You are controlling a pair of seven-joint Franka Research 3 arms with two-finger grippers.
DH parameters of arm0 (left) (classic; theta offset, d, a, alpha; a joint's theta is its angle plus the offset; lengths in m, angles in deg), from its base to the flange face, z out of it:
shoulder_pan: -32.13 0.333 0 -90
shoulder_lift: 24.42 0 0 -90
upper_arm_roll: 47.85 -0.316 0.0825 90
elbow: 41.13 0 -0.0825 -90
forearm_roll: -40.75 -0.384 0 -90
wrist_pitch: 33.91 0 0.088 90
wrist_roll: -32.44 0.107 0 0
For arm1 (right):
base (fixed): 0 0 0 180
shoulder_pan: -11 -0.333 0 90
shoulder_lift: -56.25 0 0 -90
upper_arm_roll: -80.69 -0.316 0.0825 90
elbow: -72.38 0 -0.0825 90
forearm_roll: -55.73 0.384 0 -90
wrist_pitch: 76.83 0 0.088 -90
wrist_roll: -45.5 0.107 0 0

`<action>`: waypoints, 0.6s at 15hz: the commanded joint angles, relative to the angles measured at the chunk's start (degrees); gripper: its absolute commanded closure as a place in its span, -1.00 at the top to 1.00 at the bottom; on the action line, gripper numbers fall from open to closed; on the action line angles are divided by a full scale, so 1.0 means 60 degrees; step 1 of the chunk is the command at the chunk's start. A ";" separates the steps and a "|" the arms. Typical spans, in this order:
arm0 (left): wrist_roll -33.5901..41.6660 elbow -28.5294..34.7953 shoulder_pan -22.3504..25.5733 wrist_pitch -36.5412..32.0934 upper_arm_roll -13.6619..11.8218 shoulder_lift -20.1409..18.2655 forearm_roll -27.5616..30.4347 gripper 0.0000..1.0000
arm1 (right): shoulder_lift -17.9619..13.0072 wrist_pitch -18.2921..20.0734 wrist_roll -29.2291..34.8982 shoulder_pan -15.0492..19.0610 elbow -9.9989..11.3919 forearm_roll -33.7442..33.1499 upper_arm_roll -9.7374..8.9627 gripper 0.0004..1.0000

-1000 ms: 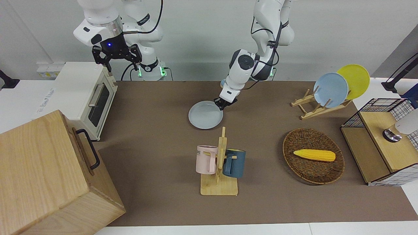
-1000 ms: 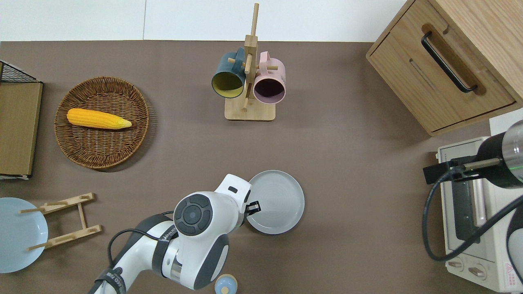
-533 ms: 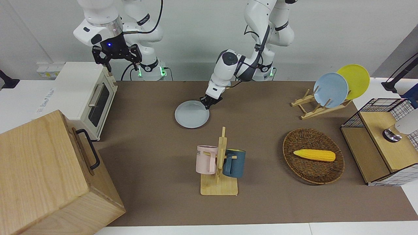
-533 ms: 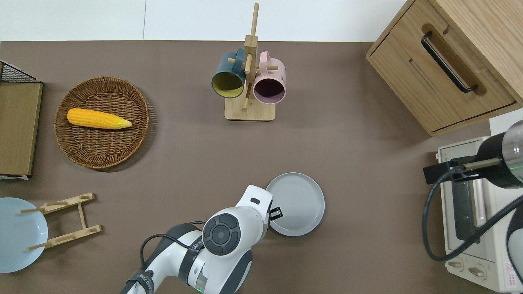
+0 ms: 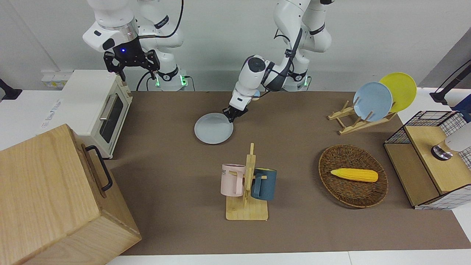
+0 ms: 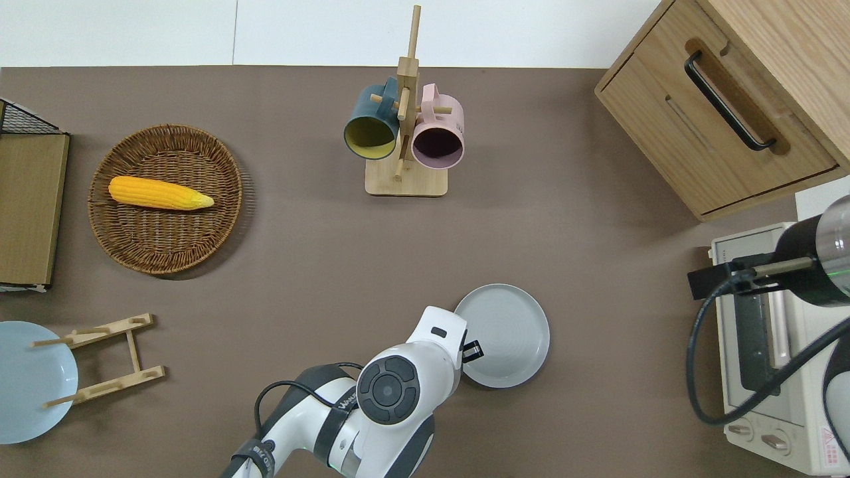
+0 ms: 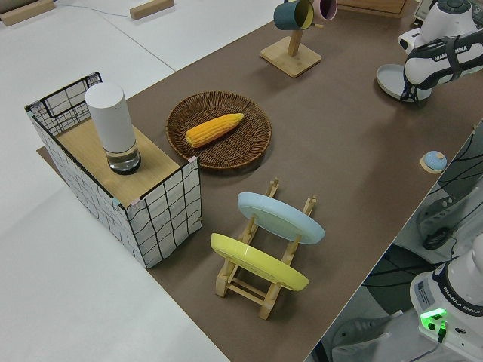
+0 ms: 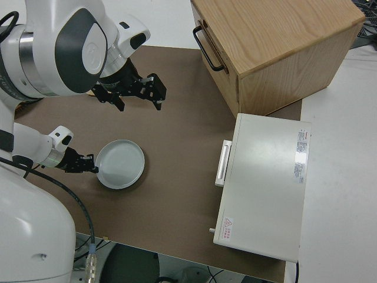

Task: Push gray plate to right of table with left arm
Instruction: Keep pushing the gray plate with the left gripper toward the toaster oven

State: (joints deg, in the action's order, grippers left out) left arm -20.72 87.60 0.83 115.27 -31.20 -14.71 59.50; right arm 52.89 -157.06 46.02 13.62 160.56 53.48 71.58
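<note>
Gray plate (image 5: 213,133) lies flat on the table (image 5: 173,173), roughly mid-table but nearer the robots than the mug rack (image 5: 247,191), w/ bare brown mat between it and the toaster oven (image 5: 96,110) at the right arm's end. Left gripper (image 5: 231,115) is down at the plate's rim, on the rim side toward the left arm's end; the front view shows the tips touching the rim. Overhead view hides most of the gripper under the left arm's (image 6: 392,392) wrist; only a black finger (image 6: 473,350) pokes out over the plate edge. Right side view gives the clearest look: black fingers (image 8: 87,164) close together at the rim, but whether fully closed or pinching the rim — can't tell. Left side view only catches the plate (image 7: 394,79) at a slant, partly behind the arm, no finger detail.

Right gripper (image 5: 131,70) is parked; its fingers look spread apart in the front and right side views.

Elsewhere: wicker basket (image 5: 353,197) w/ corn (image 5: 354,175) toward the left arm's end; sky-blue plate (image 5: 372,101) and yellow plate (image 5: 401,90) stand in a wooden rack (image 5: 353,123). Wooden cabinet (image 5: 48,198) sits farther from the robots than the oven. The left side and front views show a white cylinder (image 7: 111,127) on the wire-sided shelf (image 7: 143,204).
</note>
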 commanded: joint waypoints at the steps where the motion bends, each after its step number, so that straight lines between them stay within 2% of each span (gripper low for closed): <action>1: -0.0090 -0.0318 -0.0130 0.0156 -0.0080 0.0345 0.0069 -0.44 | -0.0099 0.0114 -0.0072 0.0077 0.0039 0.0009 -0.0049 0.99; 3: -0.0090 -0.0406 -0.0130 0.0156 -0.0080 0.0419 0.0025 0.00 | -0.0099 0.0114 -0.0072 0.0077 0.0039 -0.0006 -0.0049 0.99; 5: -0.0032 -0.0406 -0.0130 0.0141 -0.0094 0.0419 -0.0019 0.78 | -0.0099 0.0114 -0.0072 0.0077 0.0039 0.0009 -0.0049 0.99; 6: -0.0003 -0.0406 -0.0130 0.0127 -0.0095 0.0419 -0.0034 0.98 | -0.0099 0.0114 -0.0057 0.0077 0.0039 0.0009 -0.0049 0.99; 7: 0.0012 -0.0406 -0.0115 0.0097 -0.0095 0.0404 -0.0194 0.98 | -0.0099 0.0114 -0.0072 0.0077 0.0039 -0.0006 -0.0049 0.99; 9: 0.0042 -0.0391 -0.0013 -0.0223 -0.0167 0.0288 -0.1171 0.99 | -0.0099 0.0114 -0.0072 0.0077 0.0039 -0.0006 -0.0049 0.99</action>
State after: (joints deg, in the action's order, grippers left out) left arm -20.57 85.90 0.83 115.36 -31.26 -13.05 58.33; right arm 52.89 -157.06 46.02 13.62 160.56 53.48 71.58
